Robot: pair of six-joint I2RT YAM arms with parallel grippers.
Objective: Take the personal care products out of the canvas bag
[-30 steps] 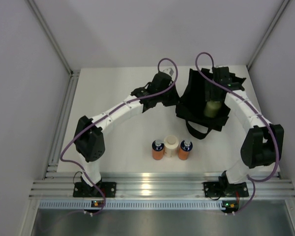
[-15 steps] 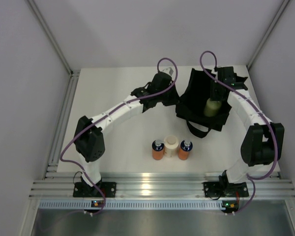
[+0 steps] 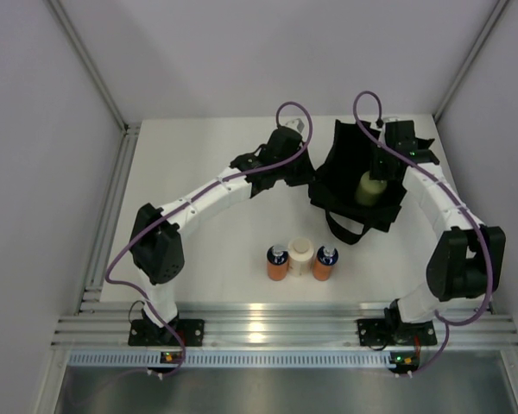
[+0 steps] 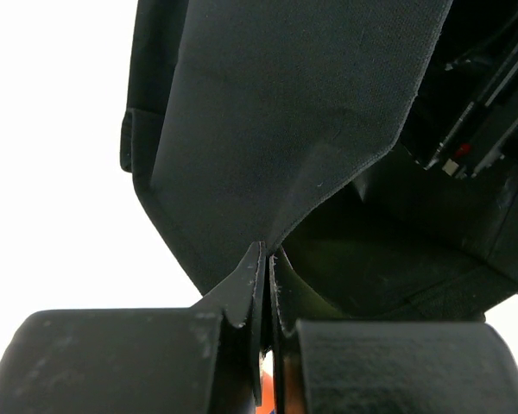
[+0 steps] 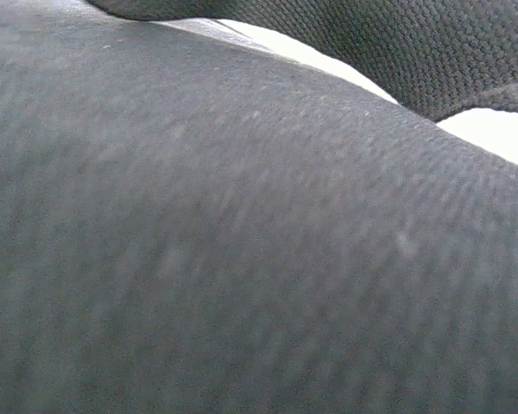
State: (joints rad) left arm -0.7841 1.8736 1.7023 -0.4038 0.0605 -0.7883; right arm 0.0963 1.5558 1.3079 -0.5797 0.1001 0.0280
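The black canvas bag [image 3: 345,205] stands at the back right of the table, its mouth open. My left gripper [image 3: 308,175] is shut on the bag's left rim; in the left wrist view its fingertips [image 4: 257,263] pinch a fold of the black fabric [image 4: 268,129]. A yellow-green bottle [image 3: 369,189] stands inside the bag. My right gripper [image 3: 378,166] reaches down into the bag at the bottle's top, its jaws hidden. The right wrist view shows only dark fabric [image 5: 242,259]. Two orange bottles [image 3: 277,263] [image 3: 325,263] and a beige one [image 3: 300,256] stand on the table.
The bag's strap handle [image 3: 350,231] loops onto the table in front of the bag, a little behind the row of bottles. White walls with metal rails close in the table on both sides and at the back.
My right wrist has moved slightly toward the front right, and the yellow-green bottle has shifted a little to the left. The left arm holds still on the bag rim.
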